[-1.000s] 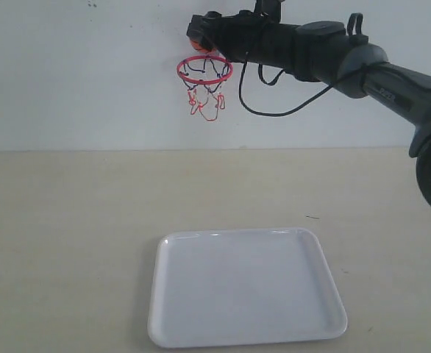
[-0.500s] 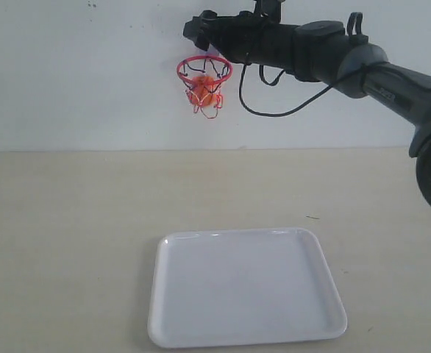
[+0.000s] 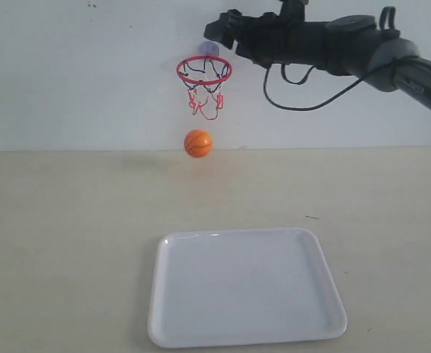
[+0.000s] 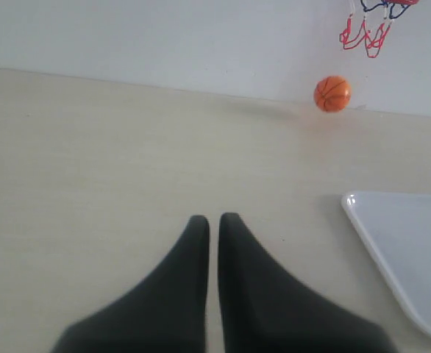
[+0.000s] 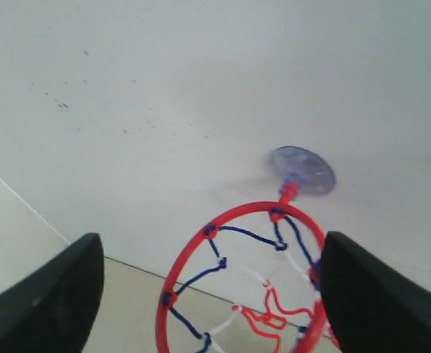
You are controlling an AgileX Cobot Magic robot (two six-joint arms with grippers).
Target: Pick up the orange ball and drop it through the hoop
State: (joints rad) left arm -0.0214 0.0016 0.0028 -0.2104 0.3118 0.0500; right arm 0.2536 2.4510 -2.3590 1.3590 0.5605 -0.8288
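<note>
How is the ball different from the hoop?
The ball is a solid orange sphere with black lines; the hoop is an open red ring with a stringy net. The hoop sits high, stuck to the wall by a suction cup; the ball is loose, low beneath the net, near the back edge of the table. Both are round but the hoop is about twice as wide.

Orange ball (image 3: 198,143): matt, rubbery-looking skin.
Hoop (image 3: 204,79): glossy red plastic ring, string net, clear suction cup.
Tray (image 3: 173,294): smooth glossy white.
Desk (image 3: 68,220): matt, smooth.
</note>
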